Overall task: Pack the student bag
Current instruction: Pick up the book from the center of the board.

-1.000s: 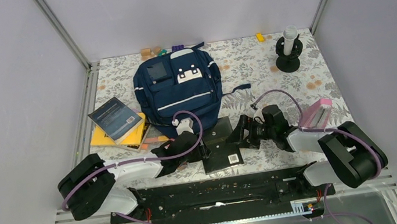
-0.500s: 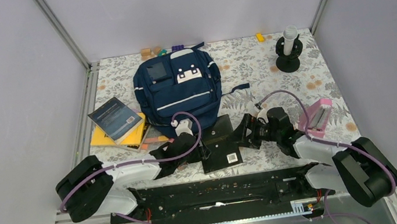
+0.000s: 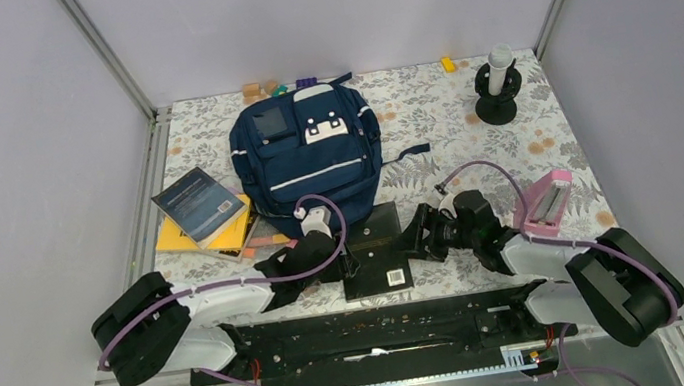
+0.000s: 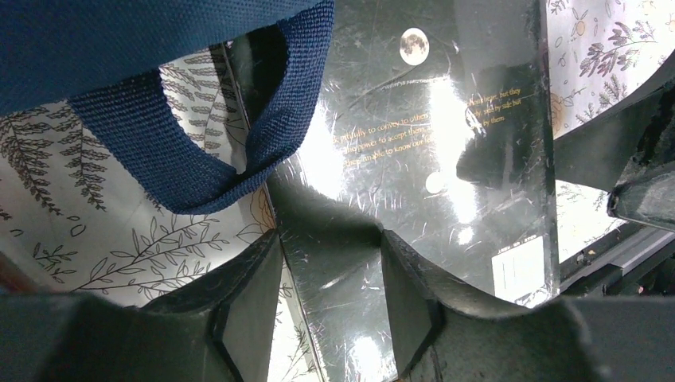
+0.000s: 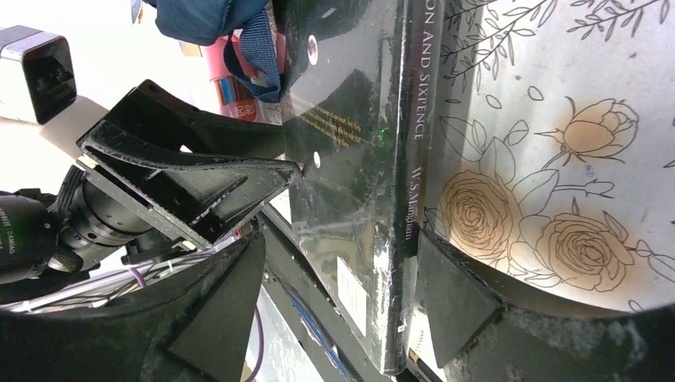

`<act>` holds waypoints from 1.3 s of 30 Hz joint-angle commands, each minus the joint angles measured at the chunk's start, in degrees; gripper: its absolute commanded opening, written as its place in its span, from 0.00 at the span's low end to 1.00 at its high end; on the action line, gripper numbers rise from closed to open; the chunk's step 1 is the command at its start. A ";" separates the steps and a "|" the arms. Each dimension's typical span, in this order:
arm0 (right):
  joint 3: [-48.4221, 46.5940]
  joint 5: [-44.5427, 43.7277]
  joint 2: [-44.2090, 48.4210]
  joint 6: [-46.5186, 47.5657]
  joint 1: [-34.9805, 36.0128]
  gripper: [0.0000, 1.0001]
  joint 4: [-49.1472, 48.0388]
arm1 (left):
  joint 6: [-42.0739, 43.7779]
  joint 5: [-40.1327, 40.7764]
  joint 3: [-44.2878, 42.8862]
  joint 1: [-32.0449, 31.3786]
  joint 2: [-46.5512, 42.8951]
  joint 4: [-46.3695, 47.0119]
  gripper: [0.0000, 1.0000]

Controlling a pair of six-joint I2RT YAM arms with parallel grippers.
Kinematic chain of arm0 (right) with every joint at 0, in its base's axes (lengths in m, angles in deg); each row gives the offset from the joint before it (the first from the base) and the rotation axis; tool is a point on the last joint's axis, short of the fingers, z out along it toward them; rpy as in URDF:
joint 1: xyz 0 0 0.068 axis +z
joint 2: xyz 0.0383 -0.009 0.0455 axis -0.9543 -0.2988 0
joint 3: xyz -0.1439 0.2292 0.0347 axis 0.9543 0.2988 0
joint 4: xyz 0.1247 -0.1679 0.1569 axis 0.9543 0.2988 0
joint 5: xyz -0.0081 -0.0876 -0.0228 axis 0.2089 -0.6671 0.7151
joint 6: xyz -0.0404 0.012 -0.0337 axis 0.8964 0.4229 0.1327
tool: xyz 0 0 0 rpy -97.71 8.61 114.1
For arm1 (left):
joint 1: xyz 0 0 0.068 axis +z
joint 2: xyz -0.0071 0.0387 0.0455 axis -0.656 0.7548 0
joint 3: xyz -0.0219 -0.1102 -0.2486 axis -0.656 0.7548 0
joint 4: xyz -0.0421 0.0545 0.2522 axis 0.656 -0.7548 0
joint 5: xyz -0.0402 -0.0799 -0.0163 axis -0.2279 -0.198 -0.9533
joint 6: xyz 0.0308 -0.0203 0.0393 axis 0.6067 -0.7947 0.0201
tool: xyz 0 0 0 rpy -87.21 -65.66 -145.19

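Open table [image 3: 427, 105] right of student bag [image 3: 311, 157], out to black stand [image 3: 495, 91] far right. Bag's left flank blocked by stacked books [image 3: 202, 213]. Near side crowded: black book [image 3: 376, 249], pink object [image 3: 543, 201] near right.

Bright, even light; white glare streaks the black book [image 4: 477, 159]; left gripper [image 4: 328, 239] out of focus.

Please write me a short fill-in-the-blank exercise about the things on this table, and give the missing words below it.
1. The fabric of the student bag is navy ____.
2. The grey-blue book lies on top of a ____ book.
3. The right gripper has one finger on each side of the spine of the ____ book.

Missing words: blue; yellow; black.
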 commanded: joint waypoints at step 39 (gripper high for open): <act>-10.84 -0.95 16.68 0.23 10.09 0.62 -2.52 | 6.99 -16.58 -2.24 -2.68 -10.82 10.55 0.76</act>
